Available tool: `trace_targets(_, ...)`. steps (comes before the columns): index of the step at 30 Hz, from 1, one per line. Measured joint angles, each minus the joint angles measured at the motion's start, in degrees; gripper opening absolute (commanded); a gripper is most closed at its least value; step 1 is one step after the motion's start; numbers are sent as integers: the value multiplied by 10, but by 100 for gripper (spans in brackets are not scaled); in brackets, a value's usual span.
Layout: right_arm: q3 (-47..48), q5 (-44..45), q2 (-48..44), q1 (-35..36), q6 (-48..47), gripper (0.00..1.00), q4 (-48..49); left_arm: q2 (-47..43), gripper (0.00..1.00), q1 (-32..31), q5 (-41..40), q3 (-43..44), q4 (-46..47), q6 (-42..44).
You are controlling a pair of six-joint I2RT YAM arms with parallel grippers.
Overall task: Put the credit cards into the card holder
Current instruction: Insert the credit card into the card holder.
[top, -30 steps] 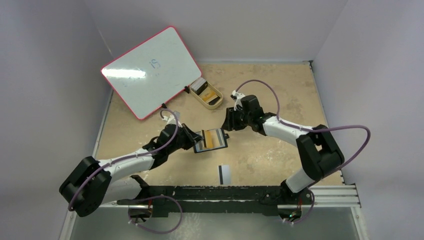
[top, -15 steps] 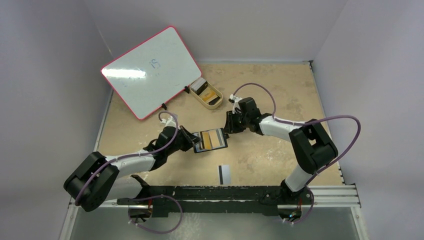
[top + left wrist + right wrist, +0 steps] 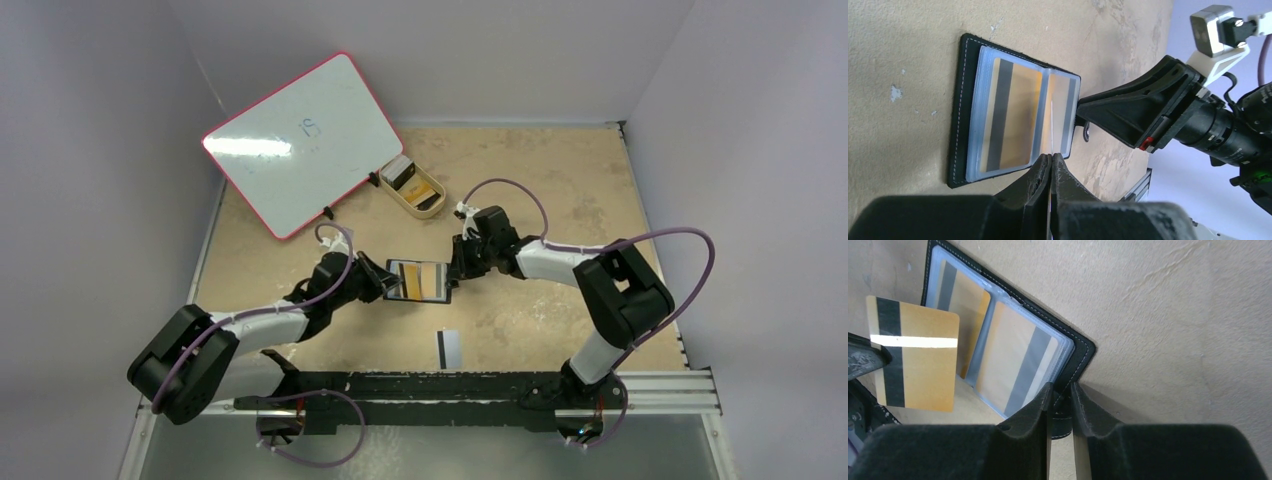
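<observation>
My left gripper [image 3: 1051, 160] is clamped on an orange-gold credit card [image 3: 918, 360], edge-on above the open card holder [image 3: 1081, 353]. My right gripper [image 3: 1061, 388] pinches that card holder's right edge.

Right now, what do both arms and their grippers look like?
The left arm and right arm have white link shells with bulky black joints. A purple cable loops along each. The left gripper and right gripper have matte black, wedge-shaped fingers; the right one's body shows a small red mark.
</observation>
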Motion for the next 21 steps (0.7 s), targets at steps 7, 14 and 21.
trace_targets(7,-9,-1,0,3,12,23,9,10,0,4,23,0,19,14)
trace_targets(14,-9,-1,0,4,15,23,10,55,0,17,54,17,5,60)
trace_targets(21,-9,-1,0,4,15,23,10,78,0,19,78,47,-9,103)
